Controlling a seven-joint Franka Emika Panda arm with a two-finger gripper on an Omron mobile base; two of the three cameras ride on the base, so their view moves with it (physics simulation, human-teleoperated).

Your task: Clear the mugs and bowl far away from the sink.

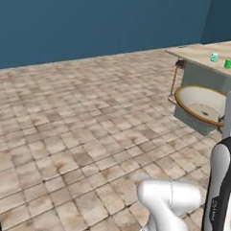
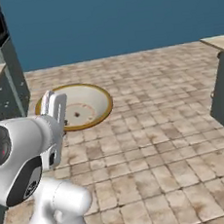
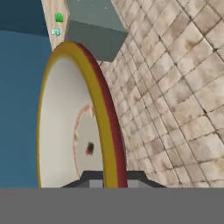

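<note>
Bowl: wide shallow round bowl point(image 3: 65, 131), cream-white inside with a tan-gold rim and reddish-brown outside, faint reddish marks at its centre; it is carried in the air over the tiled floor, roughly level so its inside faces up.
Gripper: two-finger gripper point(image 3: 109, 177) is clenched on the bowl's rim, one dark fingertip on the inner wall and one on the outer, as the hand view shows.
Handling: my judgement is that the bowl is stiff, glazed and likely slippery, and breakable if dropped; a pinch on the rim leaves the wide body hanging off to one side, so it may swing or slip with quick moves.
Hold: the rim is the sensible place to grip, since the walls are too wide for the jaws.
Floor: tan and brown stone tiles point(image 1: 78, 134) lie under the bowl.
Counter: pale wooden-topped counter on a grey cabinet point(image 1: 206, 69) stands beyond the bowl.
Mugs: small translucent teal mug point(image 1: 214, 57) and small bright green mug point(image 1: 229, 64) sit just beside each other on that countertop.
Wall: dark blue wall point(image 1: 93, 20) behind.
</note>
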